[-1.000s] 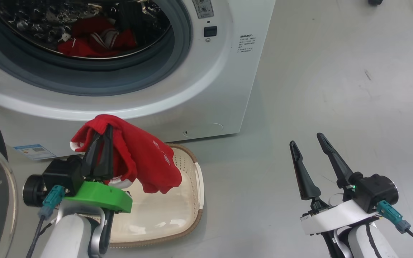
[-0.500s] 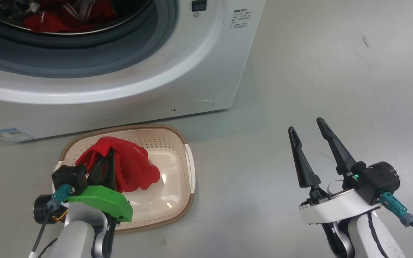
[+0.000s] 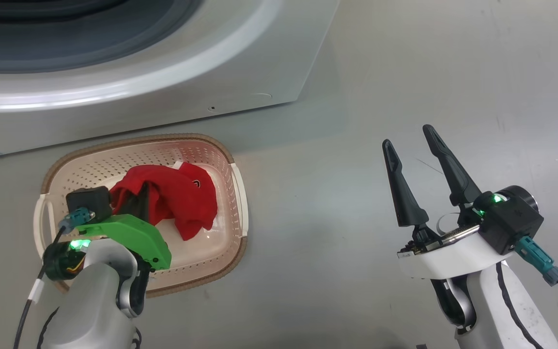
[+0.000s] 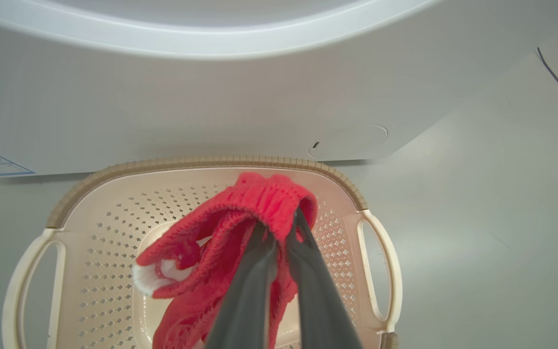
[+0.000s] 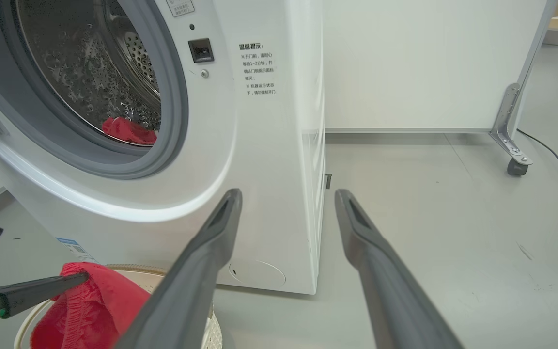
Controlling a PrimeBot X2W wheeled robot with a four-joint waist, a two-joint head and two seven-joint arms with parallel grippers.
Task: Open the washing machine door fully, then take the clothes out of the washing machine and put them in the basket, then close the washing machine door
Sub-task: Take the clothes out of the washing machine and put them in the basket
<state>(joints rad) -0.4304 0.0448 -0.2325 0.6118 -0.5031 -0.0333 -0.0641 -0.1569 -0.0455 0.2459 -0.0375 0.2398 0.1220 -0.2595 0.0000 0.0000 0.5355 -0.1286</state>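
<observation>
left gripper (image 4: 279, 225): nearly closed, pinching a fold of the clothes (image 3: 184, 194), reaching down inside the basket's rim
clothes: red bundle draped from the fingers, all within the basket (image 3: 138, 139); whether the lower folds rest on its bottom I cannot tell
drum (image 5: 85, 72): more red fabric (image 5: 129, 131) lies at its low front edge
basket: on the floor (image 3: 337, 208), far rim just beside the base of the washing machine (image 3: 187, 97), right handle facing open floor
right gripper (image 3: 406, 135): fingers spread wide, holding nothing, well apart from the basket
open room: bare floor right of the basket and past the machine's right corner
</observation>
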